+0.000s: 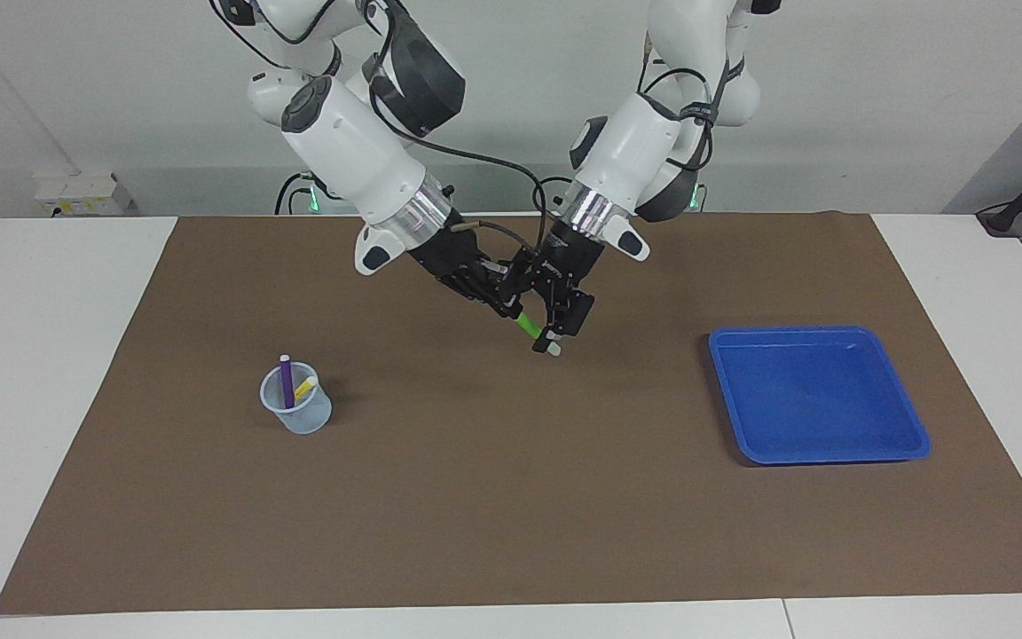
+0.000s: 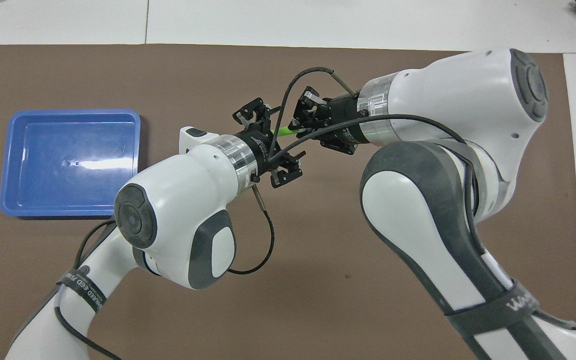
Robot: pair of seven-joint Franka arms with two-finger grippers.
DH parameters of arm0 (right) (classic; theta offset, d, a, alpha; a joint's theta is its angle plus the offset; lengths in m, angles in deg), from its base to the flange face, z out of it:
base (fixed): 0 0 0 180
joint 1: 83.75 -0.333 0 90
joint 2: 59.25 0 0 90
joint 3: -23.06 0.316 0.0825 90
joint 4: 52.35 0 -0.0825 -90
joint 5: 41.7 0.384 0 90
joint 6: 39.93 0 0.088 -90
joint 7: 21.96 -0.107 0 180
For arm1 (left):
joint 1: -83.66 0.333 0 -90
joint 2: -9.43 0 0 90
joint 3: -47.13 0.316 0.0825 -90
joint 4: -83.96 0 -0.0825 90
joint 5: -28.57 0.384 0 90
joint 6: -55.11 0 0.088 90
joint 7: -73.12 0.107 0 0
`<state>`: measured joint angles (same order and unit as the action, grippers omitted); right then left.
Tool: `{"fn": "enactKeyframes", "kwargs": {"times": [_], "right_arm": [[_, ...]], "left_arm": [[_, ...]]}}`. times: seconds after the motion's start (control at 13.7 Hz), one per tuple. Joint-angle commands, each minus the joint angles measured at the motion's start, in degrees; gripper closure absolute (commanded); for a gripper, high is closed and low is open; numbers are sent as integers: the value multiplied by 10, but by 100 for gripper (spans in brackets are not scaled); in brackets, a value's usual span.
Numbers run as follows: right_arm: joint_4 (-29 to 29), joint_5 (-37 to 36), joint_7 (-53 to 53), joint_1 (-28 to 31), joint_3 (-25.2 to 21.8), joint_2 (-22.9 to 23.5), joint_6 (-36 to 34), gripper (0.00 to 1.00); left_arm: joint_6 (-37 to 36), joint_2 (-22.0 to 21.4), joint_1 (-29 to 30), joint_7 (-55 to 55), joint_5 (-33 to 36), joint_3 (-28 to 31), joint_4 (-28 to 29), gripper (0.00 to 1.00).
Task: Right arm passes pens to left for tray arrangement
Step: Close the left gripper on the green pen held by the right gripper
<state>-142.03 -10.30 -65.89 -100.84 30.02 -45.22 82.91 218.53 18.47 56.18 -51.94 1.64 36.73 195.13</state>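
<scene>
Green pen (image 1: 526,324) slants in mid-air above the brown mat (image 1: 511,497), clenched in our right gripper (image 1: 495,295) for handover. Our left gripper (image 1: 555,321), spread wide, straddles its pale tip. The blue tray (image 1: 915,426) waits at three o'clock.

Both arms lean in over the middle of the table, their wrists angled down toward each other so the two grippers meet almost tip to tip. The right gripper (image 1: 507,310) is clamped tight, fingertips held apart by the pen. The left gripper (image 1: 555,333) stands with its fingers spread wide, set around the spot just off the right gripper's tips.
</scene>
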Motion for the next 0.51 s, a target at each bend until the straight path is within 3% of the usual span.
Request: {"fn": "enactKeyframes", "kwargs": {"times": [0.0, 0.22, 0.44], "right_arm": [[-8, 9, -10, -3, -1, -1, 13, 98], [-14, 8, -10, -3, -1, -3, 11, 98], [-16, 7, -10, -3, -1, -5, 11, 98]], "left_arm": [[7, 6, -3, -6, -5, 3, -10, 8], [-4, 5, 0, -3, -3, 3, -10, 20], [-52, 4, 7, 7, 6, 6, -18, 20]]}}
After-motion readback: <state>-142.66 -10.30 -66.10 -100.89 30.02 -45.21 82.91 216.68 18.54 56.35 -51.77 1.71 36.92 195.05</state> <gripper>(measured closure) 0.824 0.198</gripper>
